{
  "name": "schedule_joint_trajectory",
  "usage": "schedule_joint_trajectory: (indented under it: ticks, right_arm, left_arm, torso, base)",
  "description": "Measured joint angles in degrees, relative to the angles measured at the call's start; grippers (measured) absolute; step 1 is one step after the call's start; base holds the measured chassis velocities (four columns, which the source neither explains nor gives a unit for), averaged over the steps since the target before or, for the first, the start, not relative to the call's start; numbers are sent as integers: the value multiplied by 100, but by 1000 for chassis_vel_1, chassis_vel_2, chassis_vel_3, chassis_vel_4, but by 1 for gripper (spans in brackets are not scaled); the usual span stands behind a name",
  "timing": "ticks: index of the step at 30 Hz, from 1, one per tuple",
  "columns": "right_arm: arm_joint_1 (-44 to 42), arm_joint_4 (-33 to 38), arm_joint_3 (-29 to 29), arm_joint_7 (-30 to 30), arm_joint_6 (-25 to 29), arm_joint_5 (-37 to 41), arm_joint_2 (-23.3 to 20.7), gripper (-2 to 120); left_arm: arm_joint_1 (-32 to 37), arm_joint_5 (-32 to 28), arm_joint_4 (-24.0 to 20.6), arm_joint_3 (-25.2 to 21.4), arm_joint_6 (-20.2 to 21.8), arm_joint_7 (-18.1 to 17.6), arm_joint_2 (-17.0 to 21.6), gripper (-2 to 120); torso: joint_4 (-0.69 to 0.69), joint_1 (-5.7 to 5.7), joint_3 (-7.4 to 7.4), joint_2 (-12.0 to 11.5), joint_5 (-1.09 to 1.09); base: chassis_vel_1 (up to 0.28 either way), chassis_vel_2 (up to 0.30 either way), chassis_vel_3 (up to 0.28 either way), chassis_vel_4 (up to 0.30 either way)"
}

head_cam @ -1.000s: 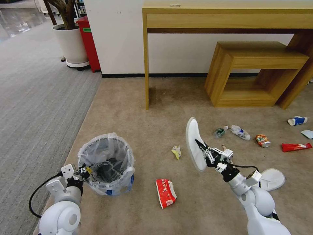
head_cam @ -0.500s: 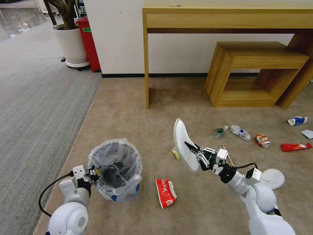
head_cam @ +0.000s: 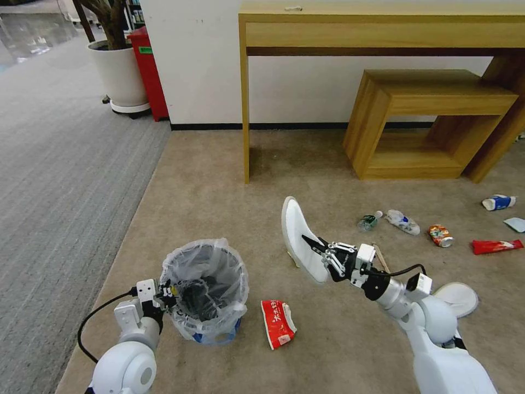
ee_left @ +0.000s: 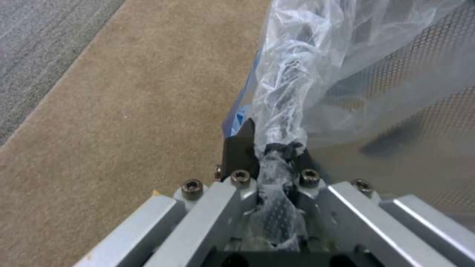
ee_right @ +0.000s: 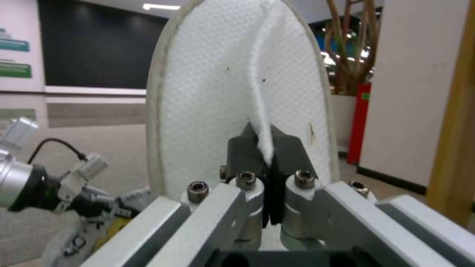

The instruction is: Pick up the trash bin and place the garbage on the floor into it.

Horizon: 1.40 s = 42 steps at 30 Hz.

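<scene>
I see my left gripper (head_cam: 167,291) pinched tight on the rim of the trash bin (head_cam: 205,290), and the left wrist view shows its fingers (ee_left: 236,146) clamped on the crinkly clear bag (ee_left: 317,70). The bin is small and round, with a see-through bag over the top, blue low down, and dark holey mesh inside. It sits low on the left side of the tan carpet (head_cam: 219,175), close to where the grey carpet (head_cam: 60,164) starts. My right gripper (head_cam: 310,244) is shut on a white slipper (head_cam: 298,238), holding it by the thin strap so it stands up on end in the air, to the right of the bin and a bit higher. A red and white carton (head_cam: 279,323) lies flat on the carpet between the bin and my right arm. A second slipper (head_cam: 459,298) lies by my right elbow. Farther right lie a clear bottle (head_cam: 402,221), a crushed can (head_cam: 440,235), a red wrapper (head_cam: 496,246) and a blue and white cup (head_cam: 497,202). The carpet between the bin and the desk leg (head_cam: 246,109) is bare.
</scene>
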Motion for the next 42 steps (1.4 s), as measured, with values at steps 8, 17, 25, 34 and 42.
schedule_joint_trajectory:
  ticks: [8, 17, 25, 34, 42]
  right_arm:
    - [447, -118, -534, 146, -12, 150, -7, 0]
    - [774, -129, -1201, 583, 3, 465, -24, 0]
    - [1001, -160, -1722, 736, 44, 526, 96, 0]
    - [979, -204, -1891, 735, 93, 460, 70, 0]
    - [1003, -215, -2019, 714, 102, 447, 9, 0]
  left_arm:
    - [-67, 75, 105, 106, -30, 29, -5, 1]
    - [-159, 167, 215, 252, -75, 51, -62, 1]
    - [-262, 95, 256, 343, -52, 68, -48, 1]
    - [-357, -696, 19, 266, 302, -204, -24, 1]
    - [-369, -1328, -286, 136, 582, -513, 37, 1]
  torso:
    - [1, 0, 0, 0, 0]
    - [1, 0, 0, 0, 2]
    - [1, 0, 0, 0, 0]
    - [-1, 0, 0, 0, -2]
    - [0, 0, 0, 0, -2]
  base:
    - [0, 0, 0, 0]
    - [0, 0, 0, 0]
    - [0, 0, 0, 0]
    - [0, 0, 0, 0]
    - [0, 0, 0, 0]
